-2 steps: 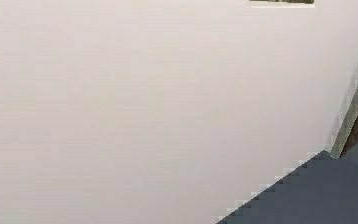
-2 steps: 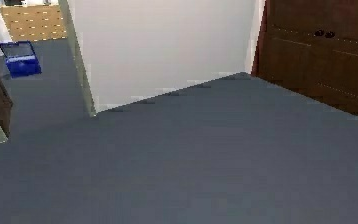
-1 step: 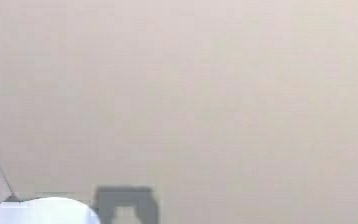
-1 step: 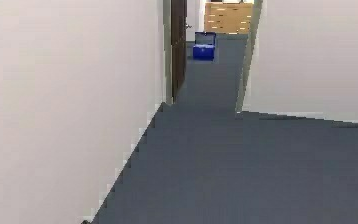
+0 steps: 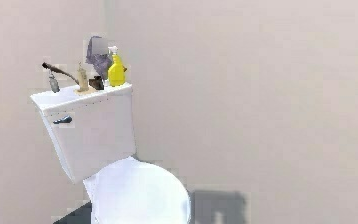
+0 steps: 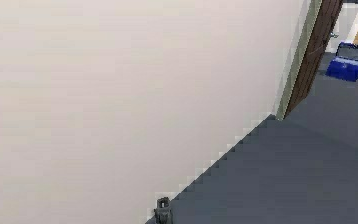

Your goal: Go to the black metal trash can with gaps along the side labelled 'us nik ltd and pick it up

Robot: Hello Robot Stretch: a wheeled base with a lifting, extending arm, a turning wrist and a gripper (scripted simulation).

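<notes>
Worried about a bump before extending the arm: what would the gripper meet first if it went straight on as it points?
Probably the beige wall: the gripper shows at the arm side view's bottom edge, and the wall's foot lies just beyond it, though depth is unclear.

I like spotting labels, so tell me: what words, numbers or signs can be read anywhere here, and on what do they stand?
No text can be read.
Yellow bottle on the toilet tank: any label is too small to read.
Blue box past the door: any print is too small to read.
Walls: no signs seen.
</notes>
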